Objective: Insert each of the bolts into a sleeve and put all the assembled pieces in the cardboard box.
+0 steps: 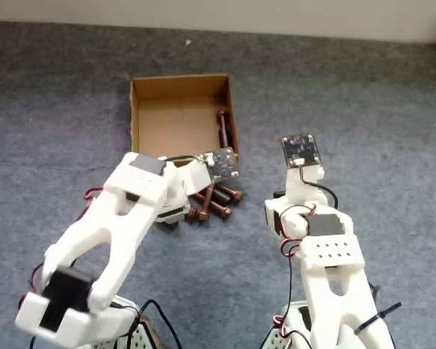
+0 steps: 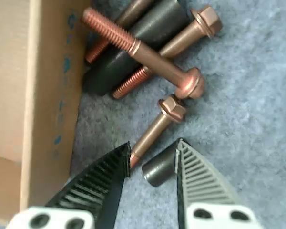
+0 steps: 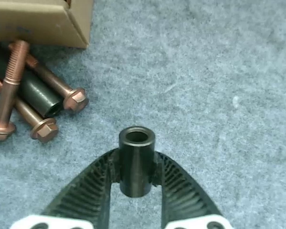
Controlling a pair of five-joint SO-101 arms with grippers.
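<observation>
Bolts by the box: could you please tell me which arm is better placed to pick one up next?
Left, probably: the left pincer is open over a bolt, while the right pincer is shut on a sleeve.

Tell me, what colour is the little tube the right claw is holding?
Black. The sleeve in the right gripper shows best in the right wrist view.

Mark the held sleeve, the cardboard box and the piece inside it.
held sleeve [image 3: 136, 167], right wrist view, its side wall.
cardboard box [image 1: 176, 127], high view, bare floor.
piece inside [image 1: 222, 134], high view, its middle.
</observation>
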